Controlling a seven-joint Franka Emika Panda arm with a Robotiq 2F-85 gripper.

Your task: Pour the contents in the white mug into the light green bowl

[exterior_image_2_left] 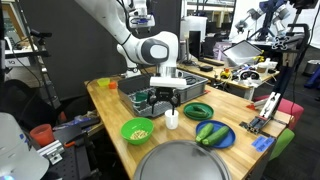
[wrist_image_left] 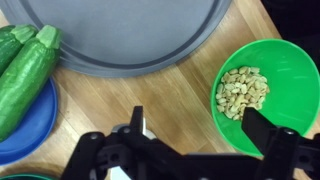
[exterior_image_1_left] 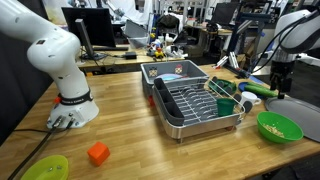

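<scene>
The light green bowl (wrist_image_left: pixel 290 62) lies at the right of the wrist view, with the contents (wrist_image_left: pixel 242 90) as a heap of pale tan bits inside it. It shows in both exterior views (exterior_image_1_left: pixel 279 127) (exterior_image_2_left: pixel 137 130). The white mug (exterior_image_2_left: pixel 172 120) stands upright on the table just beside the bowl. My gripper (exterior_image_2_left: pixel 166 100) hangs above the table near the mug and apart from it. In the wrist view the gripper (wrist_image_left: pixel 200 128) is open, its fingers (wrist_image_left: pixel 262 130) spread wide with bare wood between them. The mug is almost hidden there.
A blue plate (wrist_image_left: pixel 25 125) with two zucchini (wrist_image_left: pixel 25 70) lies by a large grey round tray (wrist_image_left: pixel 130 35). A flat green dish (exterior_image_2_left: pixel 198 110) and a metal dish rack (exterior_image_1_left: pixel 195 100) stand behind the mug. An orange block (exterior_image_1_left: pixel 97 153) and yellow-green dish (exterior_image_1_left: pixel 45 167) sit far off.
</scene>
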